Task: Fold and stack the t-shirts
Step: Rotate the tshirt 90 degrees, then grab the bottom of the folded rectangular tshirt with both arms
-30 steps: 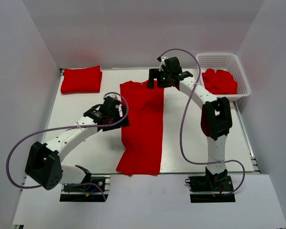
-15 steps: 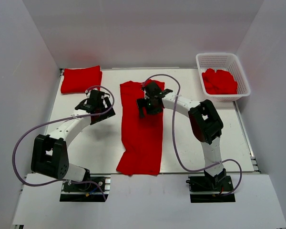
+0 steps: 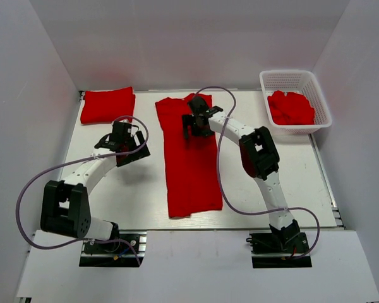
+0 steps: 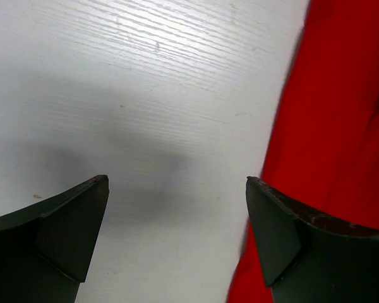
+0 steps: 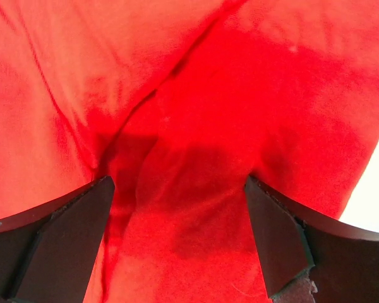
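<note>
Across middle of worktop [image 3: 134,197], running from far edge toward near edge: long red t-shirt [image 3: 192,170], folded into narrow strip, lying flat. Right gripper [image 3: 196,124] over its far end, jaws wide apart, cloth beneath, nothing pinched. Left gripper [image 3: 127,144] just left of strip over bare worktop, jaws wide apart, empty. Folded t-shirt [image 3: 107,106] at far left corner. Basket [image 3: 295,79] at far right corner, crumpled t-shirt [image 3: 290,107] inside.

t-shirt [image 3: 191,165] slid farther, right pincer [image 3: 196,125] too
</note>
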### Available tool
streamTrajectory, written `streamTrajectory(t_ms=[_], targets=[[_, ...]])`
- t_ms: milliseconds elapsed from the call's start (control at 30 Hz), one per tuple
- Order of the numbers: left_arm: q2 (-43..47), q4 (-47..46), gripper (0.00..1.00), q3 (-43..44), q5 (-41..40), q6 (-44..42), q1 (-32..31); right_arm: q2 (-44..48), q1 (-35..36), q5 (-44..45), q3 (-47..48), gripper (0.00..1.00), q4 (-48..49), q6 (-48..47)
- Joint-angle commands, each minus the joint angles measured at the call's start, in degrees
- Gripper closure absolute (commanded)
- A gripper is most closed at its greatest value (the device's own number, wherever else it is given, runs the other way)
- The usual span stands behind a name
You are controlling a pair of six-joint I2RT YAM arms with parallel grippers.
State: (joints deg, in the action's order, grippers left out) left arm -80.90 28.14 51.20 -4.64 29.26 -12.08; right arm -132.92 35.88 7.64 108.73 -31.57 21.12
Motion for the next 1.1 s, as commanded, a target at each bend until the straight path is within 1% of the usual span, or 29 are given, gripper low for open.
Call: streamTrajectory(t_ms=[0, 100, 133, 200, 233, 300, 333, 400, 433, 467, 500, 533, 567, 600, 633, 667, 700, 733, 767, 800, 867, 900, 933, 967, 1000, 1067], targets=[[4.17, -1.24, 0.0, -0.66, 4.46, -1.91, 0.39, -6.72, -3.0, 2.03, 5.51, 0.1, -2.18, -0.82], [3.65, -2.39, 0.0, -1.19, 7.36, -1.92, 0.39, -8.14, -4.5, 1.77, 10.43, 0.1, -0.43, -2.58], [2.52, -1.78, 0.0, -1.19, 7.37, -1.92, 0.39, -8.49, -5.37, 1.33, 10.97, 0.1, -0.16, -3.28], [1.28, -2.56, 0.0, -0.66, 9.91, -1.92, -0.48, -8.32, -6.08, 1.06, 12.46, 0.1, 1.24, -5.39], [0.67, -2.56, 0.0, 0.12, 9.92, -2.44, -1.01, -7.01, -6.08, -0.33, 12.56, 0.1, 1.42, -6.09], [-1.09, -4.4, 0.0, 0.13, 15.26, -3.06, -1.02, -5.34, -6.08, -1.13, 11.34, 0.1, 2.56, -8.72], [-1.1, -6.41, 0.0, -0.57, 18.24, -3.59, -1.54, -1.5, -6.08, -1.57, 9.07, 0.1, 3.53, -9.95], [-1.1, -8.27, 0.0, -1.89, 19.4, -3.59, -2.5, 2.21, -5.91, -1.92, 3.36, 0.1, 5.9, -11.1], [-0.49, -8.89, 0.0, -2.5, 19.41, -3.07, -3.91, 6.58, -5.73, -1.58, -1.97, 0.1, 9.82, -11.28], [0.04, -9.59, 0.0, -3.73, 19.93, -3.06, -4.79, 11.06, -6.08, -1.57, -8.21, 0.1, 11.08, -11.11], [0.57, -10.12, 0.0, -4.43, 19.94, -2.28, -5.84, 15.54, -6.17, -1.4, -11.31, 0.1, 12.05, -10.24], [1.7, -10.12, 0.0, -5.05, 19.94, -1.66, -8.64, 17.68, -6.08, -1.14, -14.3, 0.1, 12.84, -9.79], [1.71, -10.82, 0.0, -6.45, 18.89, -0.96, -10.23, 21.18, -6.08, 0.34, -22.25, 0.1, 13.63, -9.26], [2.24, -10.83, 0.0, -7.07, 18.88, -0.35, -11.99, 25.22, -6.0, 1.05, -25.03, 0.1, 13.9, -8.3], [2.24, -11.35, 0.0, -7.6, 18.36, 0.36, -13.83, 27.17, -6.08, 1.58, -30.45, 0.1, 13.91, -7.07], [1.46, -11.35, 0.0, -8.3, 17.57, 1.84, -17.85, 32.67, -6.08, 2.29, -35.81, 0.1, 14.08, -6.11], [0.93, -11.35, 0.0, -8.31, 16.69, 2.47, -19.98, 34.55, -6.17, 2.47, -38.13, 0.1, 13.91, -5.4], [0.23, -10.48, 0.0, -8.31, 13.81, 3.17, -22.27, 36.49, -6.08, 2.82, -43.37, 0.1, 13.73, -3.39], [-1.43, -10.47, 0.0, -8.31, 12.39, 4.48, -26.55, 41.73, -6.17, 3.17, -48.04, 0.1, 13.38, -1.72], [-2.15, -8.65, 0.0, -7.7, 10.2, 5.1, -28.51, 43.35, -6.17, 3.43, -51.82, 0.1, 12.25, -1.0], [-3.38, -8.63, 0.0, -7.69, 9.48, 6.94, -32.63, 47.73, -6.08, 4.22, -55.19, 0.1, 11.45, 0.4], [-3.38, -8.11, 0.0, -7.17, 8.52, 7.65, -33.79, 50.37, -6.0, 4.14, -59.47, 0.1, 10.66, 0.41], [-3.38, -7.58, 0.0, -7.17, 6.68, 8.35, -34.85, 52.74, -6.08, 3.96, -60.73, 0.1, 10.39, 1.1], [-3.38, -7.57, 0.0, -6.47, 5.62, 8.97, -36.08, 53.55, -6.08, 3.7, -62.04, 0.1, 10.22, 1.55], [-3.38, -6.7, 0.0, -6.46, 3.44, 10.11, -38.09, 56.26, -6.08, 2.74, -65.19, 0.1, 10.3, 1.73], [-4.96, -4.16, 0.0, -5.33, 0.79, 11.52, -39.77, 57.68, -6.08, 2.03, -67.41, 0.1, 10.39, 2.43]])
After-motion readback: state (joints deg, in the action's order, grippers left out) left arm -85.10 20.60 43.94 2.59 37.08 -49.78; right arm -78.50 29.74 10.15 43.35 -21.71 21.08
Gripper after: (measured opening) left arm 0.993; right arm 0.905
